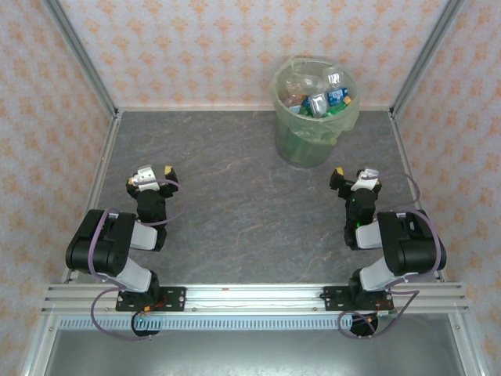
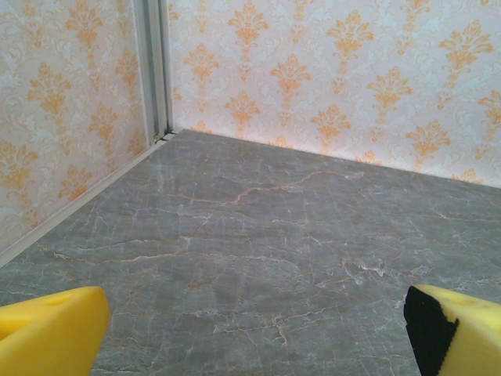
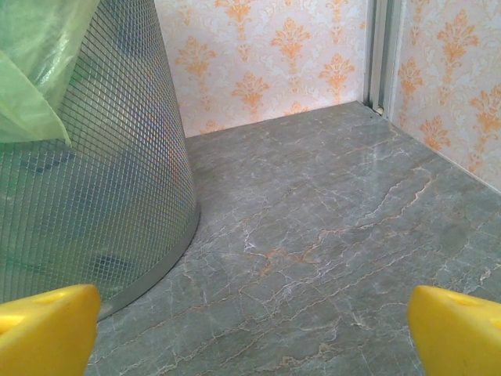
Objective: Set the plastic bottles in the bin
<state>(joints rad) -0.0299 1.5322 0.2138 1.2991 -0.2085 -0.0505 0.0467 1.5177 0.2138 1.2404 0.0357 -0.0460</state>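
Note:
The pale-green bin (image 1: 315, 117) stands at the back of the table, right of centre, lined with a thin bag. Several plastic bottles (image 1: 321, 95) with blue, green and clear bodies lie piled inside it. In the right wrist view the bin's mesh wall (image 3: 102, 172) rises at the left, with bottle shapes dim behind it. My left gripper (image 1: 150, 175) rests open at the left, over bare table, its yellow fingertips (image 2: 47, 329) wide apart. At the right my right gripper (image 1: 353, 177) is open too, just short of the bin, holding nothing.
Patterned walls with metal corner posts (image 2: 153, 70) close in the grey marbled table (image 1: 227, 180) on three sides. A metal rail (image 1: 250, 296) carrying the arm bases runs along the near edge.

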